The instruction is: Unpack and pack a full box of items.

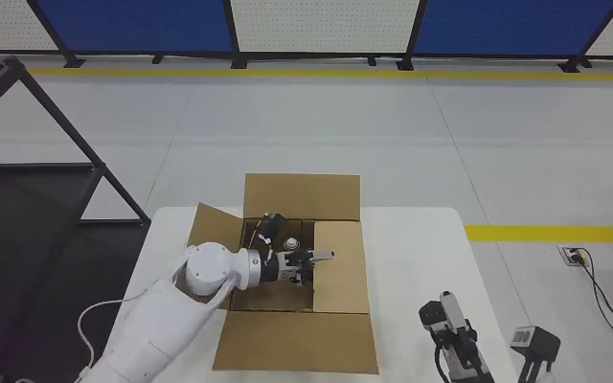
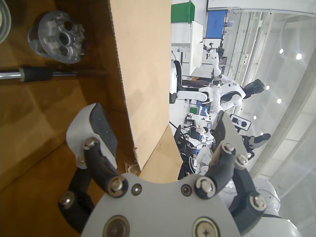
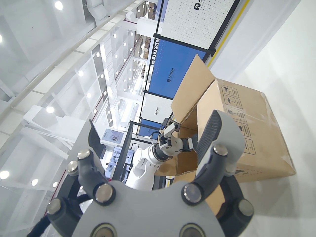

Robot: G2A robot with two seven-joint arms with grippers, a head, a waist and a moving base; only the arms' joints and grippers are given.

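Note:
An open cardboard box point(image 1: 295, 341) stands in the middle of the white table point(image 1: 417, 259), its right flap folded inward and the others spread. My left gripper point(image 1: 312, 259) is inside its opening, open, and holds nothing. In the left wrist view the left gripper point(image 2: 160, 129) straddles the inward-folded cardboard flap point(image 2: 140, 70), one finger inside the box and one outside. On the box floor lie a grey metal hub point(image 2: 58, 40) and a chrome rod with a black sleeve point(image 2: 37, 73). My right gripper point(image 1: 450, 327) hovers open and empty over the table's near right corner, facing the box point(image 3: 246, 124).
A black metal frame point(image 1: 48, 220) stands left of the table. A small black device point(image 1: 534, 343) sits off the table's right edge. A round pale rim point(image 2: 3, 23) lies in the box beside the hub. Bare tabletop extends right of the box.

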